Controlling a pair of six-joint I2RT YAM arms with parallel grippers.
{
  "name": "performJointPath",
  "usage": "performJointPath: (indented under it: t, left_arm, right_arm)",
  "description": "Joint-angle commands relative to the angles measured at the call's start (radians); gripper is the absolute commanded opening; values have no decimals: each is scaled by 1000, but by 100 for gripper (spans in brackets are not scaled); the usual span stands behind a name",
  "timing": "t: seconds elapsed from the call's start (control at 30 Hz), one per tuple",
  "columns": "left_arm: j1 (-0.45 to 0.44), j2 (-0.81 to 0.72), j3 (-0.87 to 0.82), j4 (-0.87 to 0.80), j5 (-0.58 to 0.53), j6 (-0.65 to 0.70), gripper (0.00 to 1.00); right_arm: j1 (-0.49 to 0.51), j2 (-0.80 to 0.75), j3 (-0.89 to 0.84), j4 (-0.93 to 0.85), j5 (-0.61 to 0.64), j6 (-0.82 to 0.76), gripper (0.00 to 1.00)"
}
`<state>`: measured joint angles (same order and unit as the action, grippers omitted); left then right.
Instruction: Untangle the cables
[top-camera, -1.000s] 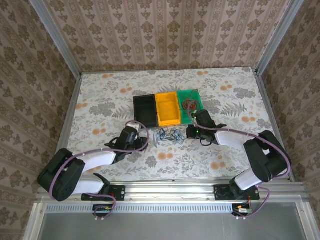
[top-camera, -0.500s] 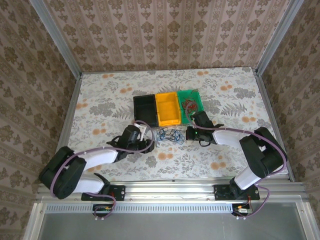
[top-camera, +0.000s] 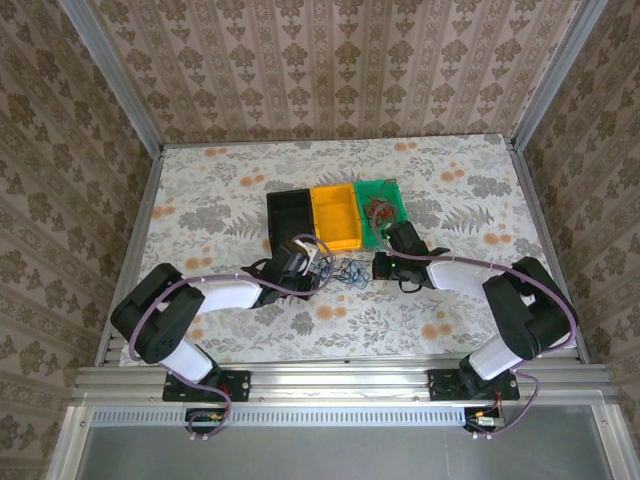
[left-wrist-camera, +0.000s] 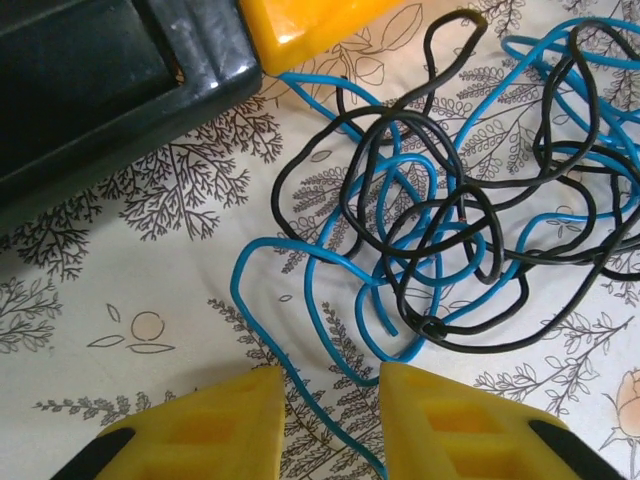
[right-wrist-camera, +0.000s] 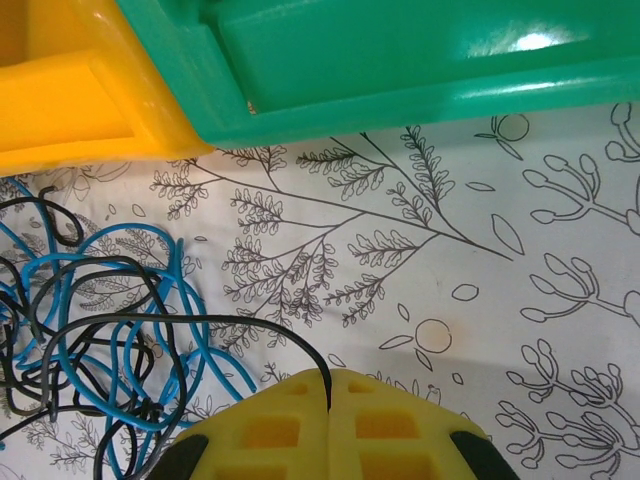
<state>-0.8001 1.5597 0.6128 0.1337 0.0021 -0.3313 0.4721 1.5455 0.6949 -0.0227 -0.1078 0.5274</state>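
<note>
Compared with a second back, the left end effector (top-camera: 306, 266) had slid right, from out in front of the black bin (top-camera: 290, 218) up to the tangle's edge. The right end effector (top-camera: 386, 264) barely budged. The cables (top-camera: 343, 268) lay on the counter (top-camera: 450, 190) between the two, just in front of the yellow bin (top-camera: 336, 216). The left one was spread, a blue strand (left-wrist-camera: 236, 290) running between its fingers. The right one was pressed together, pinching a black strand (right-wrist-camera: 250, 321).

The right gripper (right-wrist-camera: 329, 385) pinches a black cable (right-wrist-camera: 300, 342) below the green bin (right-wrist-camera: 400, 70); blue cables (right-wrist-camera: 178, 275) tangle to that bin's lower left.
</note>
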Motion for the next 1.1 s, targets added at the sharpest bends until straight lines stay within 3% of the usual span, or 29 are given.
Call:
performJointPath:
  t: [0.0,0.13,0.33,0.83,0.93,1.07]
  left_arm:
    - [-16,41,9,6,-43,-1,27]
    - [-15,77,32,25,-23,13,22]
    - [-14,80,34,80,44,47,36]
    - [25,146,73,131,173,64,37]
    - [32,179,91,149,209,64,33]
    - [36,229,127,155,228,64,2]
  right_arm:
    - [4,-22,-3,-20,23,-4,0]
    - [3,-19,-1,-21,23,-5,0]
    - [3,-21,0,-31,23,-15,0]
    - [3,-25,10,-62,19,-41,0]
    - [3,-27,11,-69,17,-44,0]
    - [3,-32,9,-75,23,-43,0]
